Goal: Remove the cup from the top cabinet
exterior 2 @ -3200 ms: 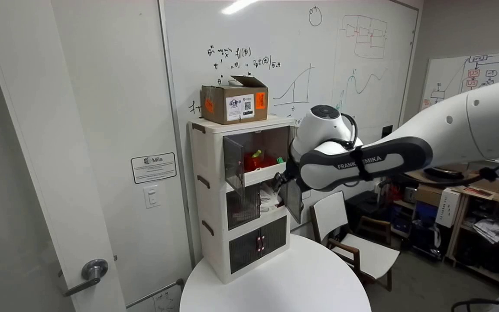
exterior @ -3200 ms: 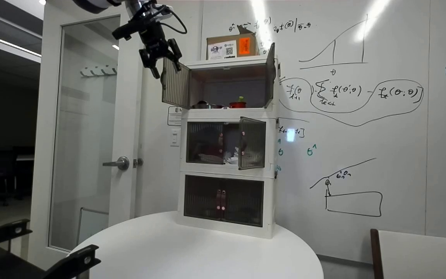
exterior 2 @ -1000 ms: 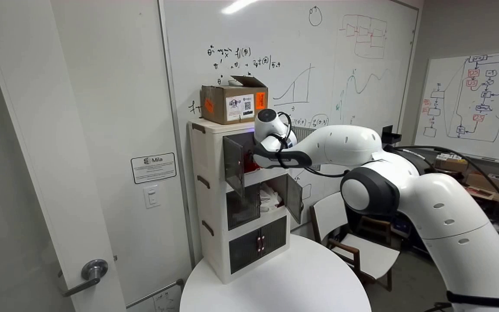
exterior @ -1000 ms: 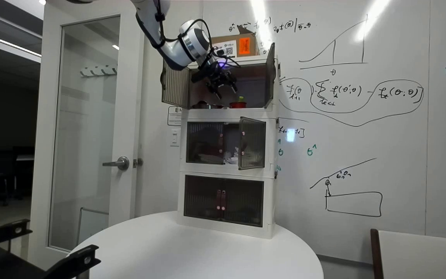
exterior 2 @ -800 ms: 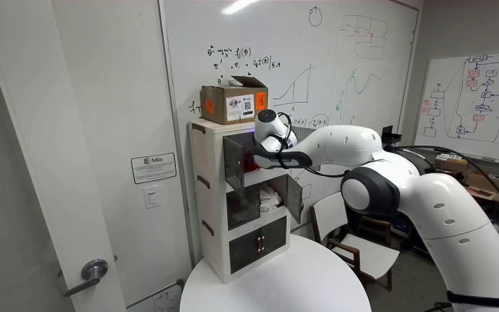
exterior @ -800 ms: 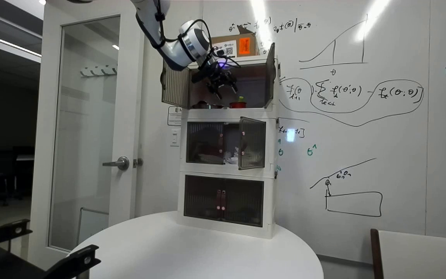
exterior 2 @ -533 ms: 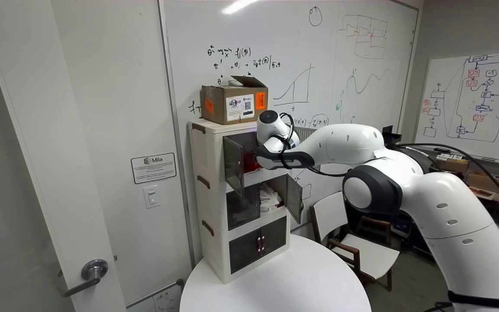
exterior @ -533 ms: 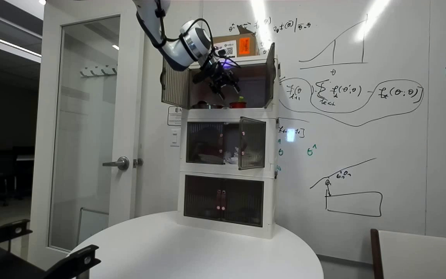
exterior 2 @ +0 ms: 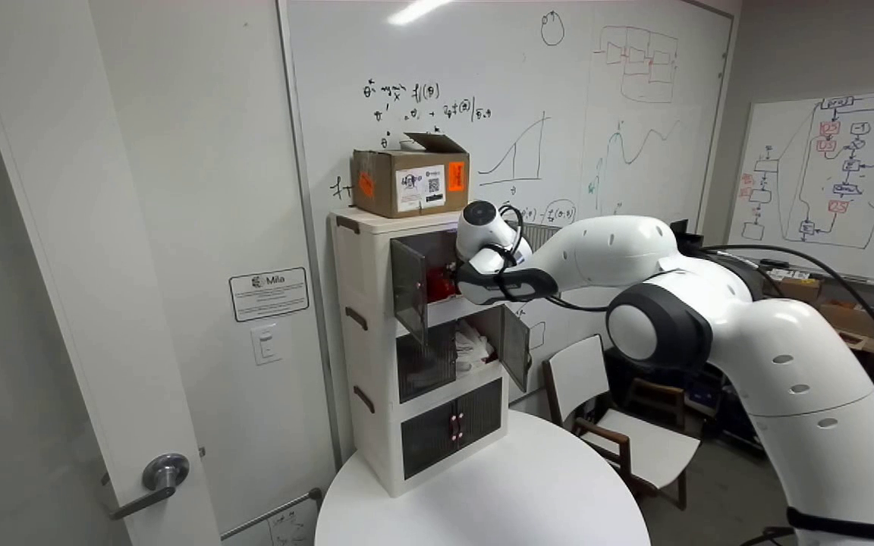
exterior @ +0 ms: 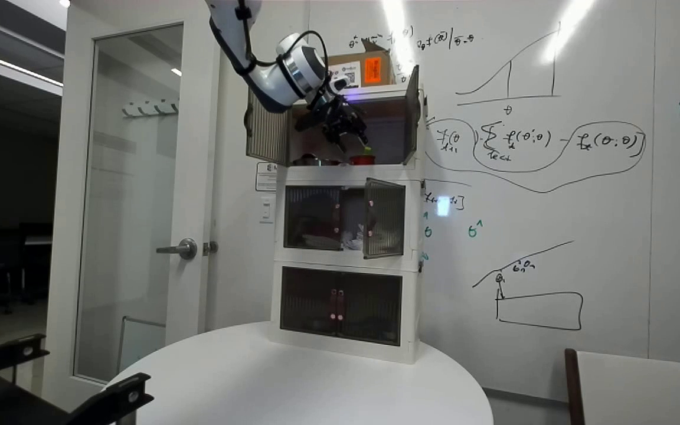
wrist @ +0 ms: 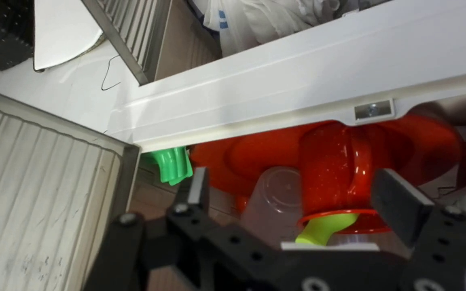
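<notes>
Gripper (wrist: 291, 197): In the wrist view, I have the fingers (wrist: 199, 188) standing wide apart, their bases cut by the frame's edge.
Red mug (wrist: 326, 169): Inside the top cabinet (wrist: 237, 124), showing between the fingers and nearer one fingertip (wrist: 395, 206); whether they touch, I cannot judge.
Yellow-green piece (wrist: 326, 228): Pokes from the mug's mouth, the rest out of sight.
Clear plastic vessel (wrist: 275, 202): Just beside the mug, faint, running behind my gripper's dark linkage.
White front rail (wrist: 257, 87): Slants across the frame, partly hiding a broad red dish (wrist: 257, 153) that the mug overlaps.
Green piece (wrist: 172, 166): Only a ridged part shows near the compartment's corner, too little for me to name.
Open doors (exterior: 268, 127): In an exterior view, two panels flank the top cabinet (exterior: 384, 127), where my gripper (exterior: 354, 146) slants down just above the mug (exterior: 362, 160), fingertips small and dark against the interior.
Rounded dark objects (exterior: 307, 160): Low in that compartment, partly behind the front lip, hard to identify.
Arm (exterior 2: 611, 250): In an exterior view, its wrist blocks my sight of the fingers, so their spread cannot be read there.
Red patch (exterior 2: 439, 287): Shows beside an open door (exterior 2: 410, 288); mug or dish, I cannot tell.
Cardboard box (exterior 2: 410, 182): Sits atop the white unit (exterior 2: 369, 284), flap raised.
</notes>
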Robot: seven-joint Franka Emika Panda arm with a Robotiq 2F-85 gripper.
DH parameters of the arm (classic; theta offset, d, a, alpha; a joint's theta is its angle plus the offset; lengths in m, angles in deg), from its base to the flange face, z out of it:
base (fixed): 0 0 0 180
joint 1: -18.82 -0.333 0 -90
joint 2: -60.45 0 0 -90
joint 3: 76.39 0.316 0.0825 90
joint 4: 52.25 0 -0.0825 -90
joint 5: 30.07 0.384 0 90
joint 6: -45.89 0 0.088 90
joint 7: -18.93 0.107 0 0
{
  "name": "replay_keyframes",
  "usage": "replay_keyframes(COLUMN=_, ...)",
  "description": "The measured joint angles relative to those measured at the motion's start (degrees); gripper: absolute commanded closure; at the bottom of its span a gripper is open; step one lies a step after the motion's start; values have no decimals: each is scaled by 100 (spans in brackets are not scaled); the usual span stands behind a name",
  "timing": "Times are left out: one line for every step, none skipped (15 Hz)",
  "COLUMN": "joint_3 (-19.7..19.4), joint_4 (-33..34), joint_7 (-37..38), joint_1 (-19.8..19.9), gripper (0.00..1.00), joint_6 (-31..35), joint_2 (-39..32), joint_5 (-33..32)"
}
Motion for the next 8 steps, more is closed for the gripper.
replay_keyframes(joint_3=10, joint_4=-51, joint_7=1, joint_1=0, gripper=0, joint_6=73, joint_2=-19, joint_5=0)
replay_keyframes(joint_3=20, joint_4=-91, joint_7=1, joint_1=-4, gripper=0, joint_6=130, joint_2=-37, joint_5=0)
replay_keyframes(joint_3=22, joint_4=-112, joint_7=1, joint_1=-13, gripper=0, joint_6=171, joint_2=-58, joint_5=0)
replay_keyframes(joint_3=22, joint_4=-115, joint_7=1, joint_1=-21, gripper=0, joint_6=197, joint_2=-81, joint_5=0)
replay_keyframes(joint_3=27, joint_4=-114, joint_7=1, joint_1=-24, gripper=0, joint_6=219, joint_2=-94, joint_5=0)
replay_keyframes(joint_3=28, joint_4=-113, joint_7=1, joint_1=-27, gripper=0, joint_6=246, joint_2=-102, joint_5=0)
replay_keyframes(joint_3=28, joint_4=-110, joint_7=1, joint_1=-27, gripper=0, joint_6=284, joint_2=-105, joint_5=0)
replay_keyframes(joint_3=27, joint_4=-104, joint_7=1, joint_1=-27, gripper=0, joint_6=321, joint_2=-105, joint_5=0)
